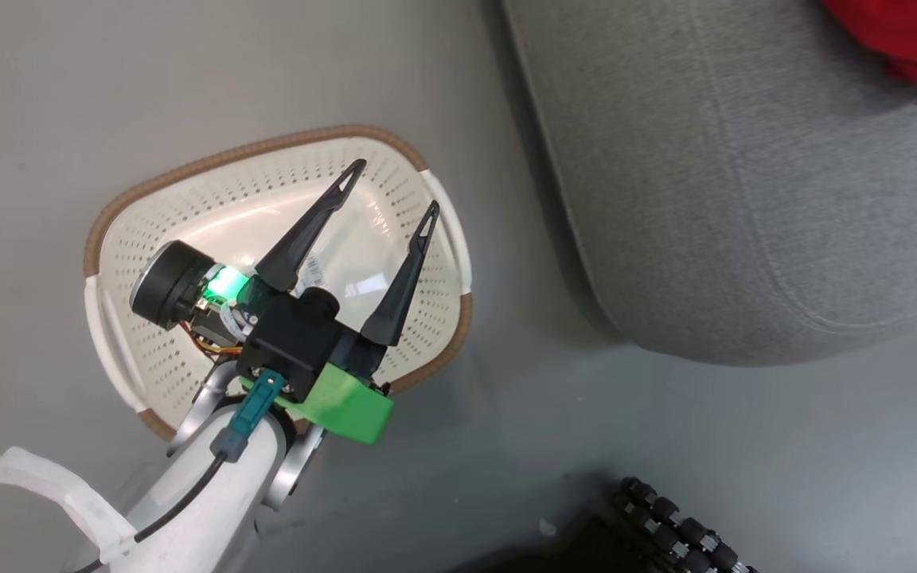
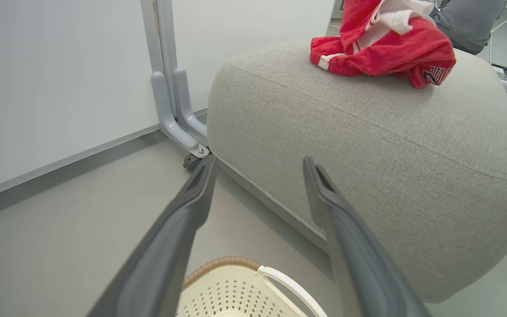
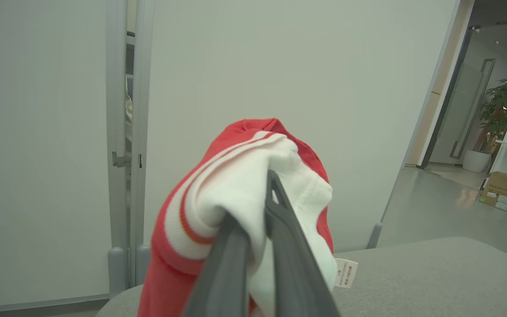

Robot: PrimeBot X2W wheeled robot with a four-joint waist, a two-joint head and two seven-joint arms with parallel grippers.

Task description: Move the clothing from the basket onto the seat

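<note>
**Item:** clothing (image 2: 385, 53). Red knit with white stripes and panels, lettering near one hem.
**Location:** heaped on top of the seat (image 2: 346, 145), toward its far right. One white-banded fold rises from the heap, pinched between the pressed-together fingers of the right gripper (image 3: 251, 196) above the cushion. Whether the heap is one garment or two cannot be told.
**Handling (judged):** light, limp, draping and trailing; neither fragile nor slippery. Best taken at a bunched fold or the thick ribbed band, since a single layer may slide out or drag.
**Support:** the seat is light-grey woven upholstery, broad, with rounded corners.
**Container:** basket (image 1: 267, 147). Cream perforated tub with a brown rim, on the floor (image 1: 68, 95) left of the seat and apart from it. No red shows in its visible interior.
**Other arm:** left gripper (image 1: 396, 185). Fingers spread wide, holding nothing, over the basket.
</note>
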